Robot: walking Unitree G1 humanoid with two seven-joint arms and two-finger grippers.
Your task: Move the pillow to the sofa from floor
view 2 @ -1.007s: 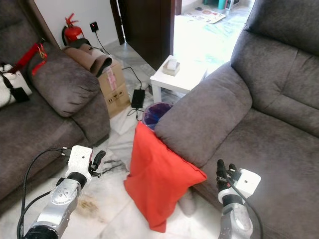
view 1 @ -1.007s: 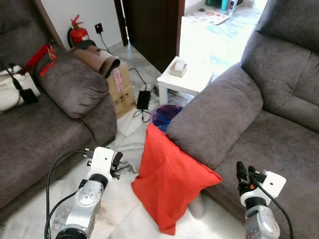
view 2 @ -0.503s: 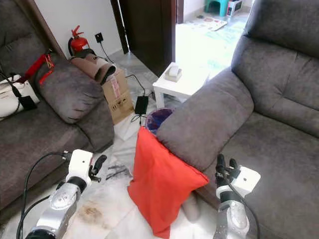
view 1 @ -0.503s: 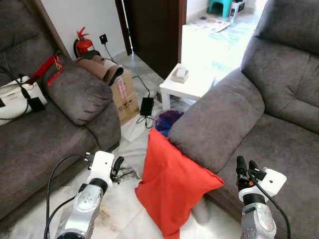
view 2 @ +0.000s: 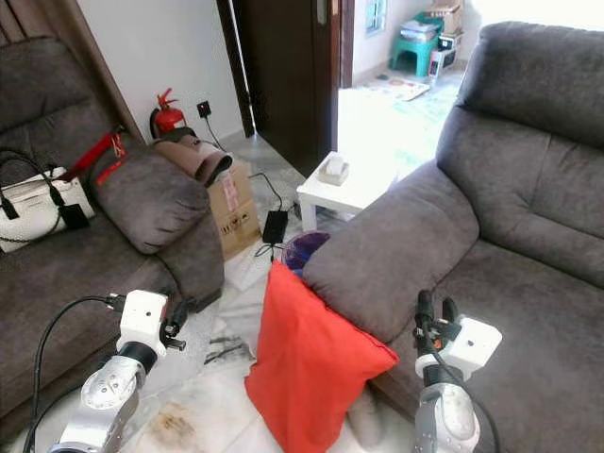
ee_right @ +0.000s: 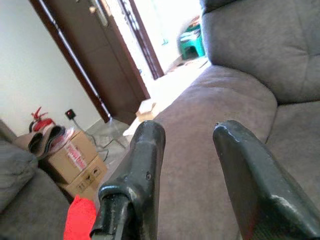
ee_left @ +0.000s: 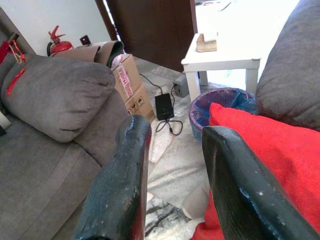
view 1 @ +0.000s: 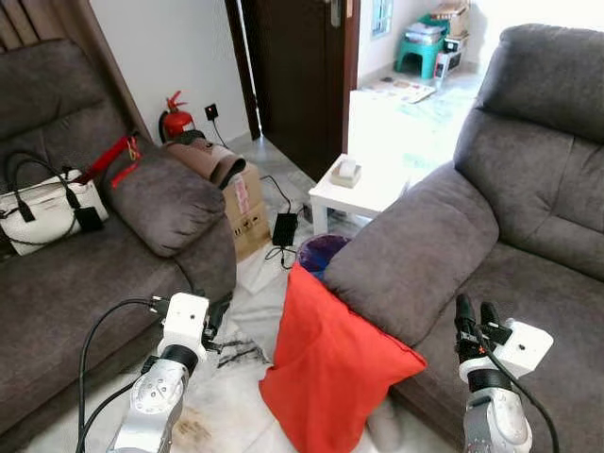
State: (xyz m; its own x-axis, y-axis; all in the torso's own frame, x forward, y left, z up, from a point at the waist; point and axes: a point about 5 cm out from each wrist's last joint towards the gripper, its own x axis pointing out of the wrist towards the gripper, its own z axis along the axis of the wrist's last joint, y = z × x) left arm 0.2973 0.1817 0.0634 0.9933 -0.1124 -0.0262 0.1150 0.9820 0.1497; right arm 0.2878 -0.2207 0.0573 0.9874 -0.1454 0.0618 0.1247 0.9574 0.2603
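A red pillow (view 1: 330,363) stands on the marble floor, leaning against the armrest (view 1: 415,250) of the grey sofa (view 1: 538,217) on the right. My left gripper (view 1: 215,314) is open well above the floor, a short way left of the pillow, holding nothing; its wrist view shows the pillow's red edge (ee_left: 270,145) past the fingers. My right gripper (view 1: 474,316) is open above the sofa seat (view 1: 557,293), just right of the pillow and armrest, with nothing between its fingers.
A second grey sofa (view 1: 75,274) with a white handbag (view 1: 42,208) fills the left. Between the sofas are a cardboard box (view 1: 247,203), a blue bin (view 1: 323,253), a black adapter with cable (view 1: 285,228) and a small white table (view 1: 363,189). A fire extinguisher (view 1: 176,118) and dark door (view 1: 297,75) lie beyond.
The camera has risen and tilted up, so more of the room shows. Both grippers sit at about the same place in the picture and stay open. The pillow has not moved.
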